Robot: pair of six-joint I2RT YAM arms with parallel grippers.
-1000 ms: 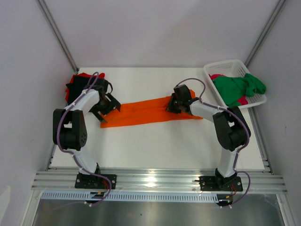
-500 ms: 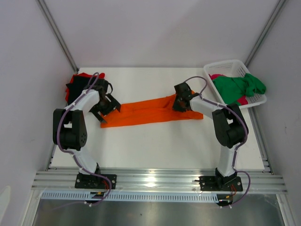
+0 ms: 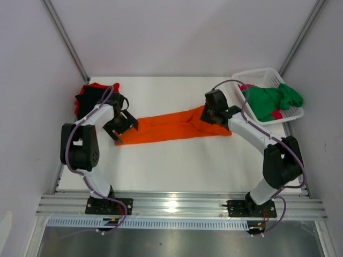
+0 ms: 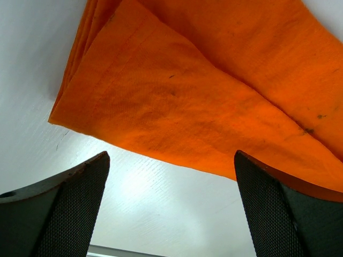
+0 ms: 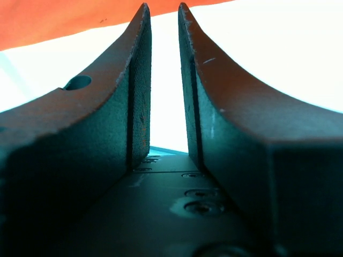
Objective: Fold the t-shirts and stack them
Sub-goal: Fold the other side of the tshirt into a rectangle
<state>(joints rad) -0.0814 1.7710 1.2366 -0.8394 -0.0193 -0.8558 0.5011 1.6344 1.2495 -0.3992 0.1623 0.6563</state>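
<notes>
The right gripper (image 5: 163, 21) has its two dark fingers (image 5: 96, 123) close together, with a narrow empty gap between them. Beyond them, at upper left, the orange t-shirt (image 5: 48, 19) lies on the white table (image 5: 268, 48).

**Table** (image 3: 177, 166): white, matte top, rectangular; soft bright patch of reflected light on it in the left wrist view.
**Back wall** (image 3: 182, 37): plain, pale grey-white, unmarked.
**Side walls**: left (image 3: 27, 107) and right (image 3: 327, 80), same pale finish.
**Frame posts**: two grey metal bars, left (image 3: 65, 38) and right (image 3: 303, 36), slanting towards the table's far corners.
**Rail** (image 3: 177, 206): slotted aluminium along the table's near edge, a glare spot at its middle.
**Slotted strip** (image 3: 177, 221): white, just beneath the rail.
**Lower surface** (image 3: 177, 241): dull grey, brighter in the middle.
</notes>
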